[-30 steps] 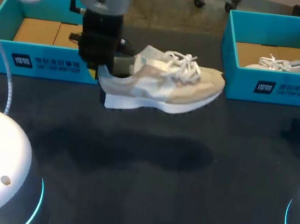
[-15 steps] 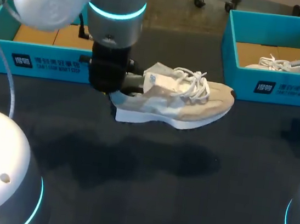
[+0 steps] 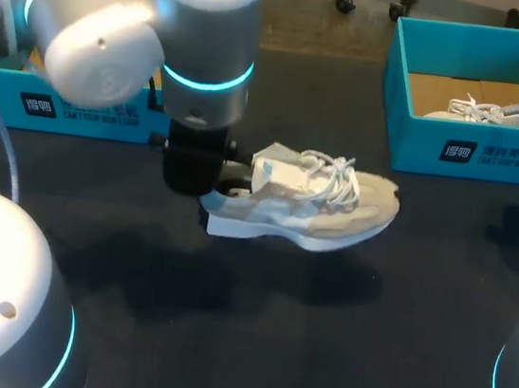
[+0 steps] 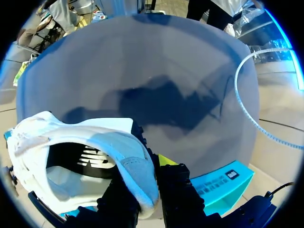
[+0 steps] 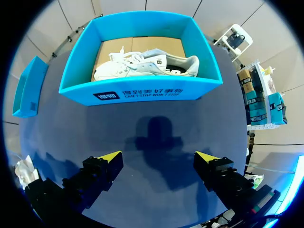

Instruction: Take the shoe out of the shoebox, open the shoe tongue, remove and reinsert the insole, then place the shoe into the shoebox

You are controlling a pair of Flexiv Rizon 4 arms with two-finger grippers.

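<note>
- The shoe (image 3: 311, 206) hangs above the middle of the worktop (image 3: 268, 348), in front of the gap between the two boxes, with its shadow on the dark surface below it.
- In the head view its long axis runs across the view: the heel is toward my left arm and the toe points toward the right side. The sole faces down and the laces face up, with the toe end a little raised.
- The left pincer (image 4: 148, 190) pinches the heel collar, one finger inside the opening and one outside the back of the heel. In its wrist view the shoe's dark inside shows beside the fingers.
- The left box (image 3: 80, 103) stands behind the left arm, with brown card showing in it.
- The right pincer (image 5: 156, 156) is spread wide with nothing between its yellow tips. It hovers over bare worktop just in front of the right box (image 5: 142, 90).
- A second shoe (image 5: 145, 65), white, lies on its side in the right box.
</note>
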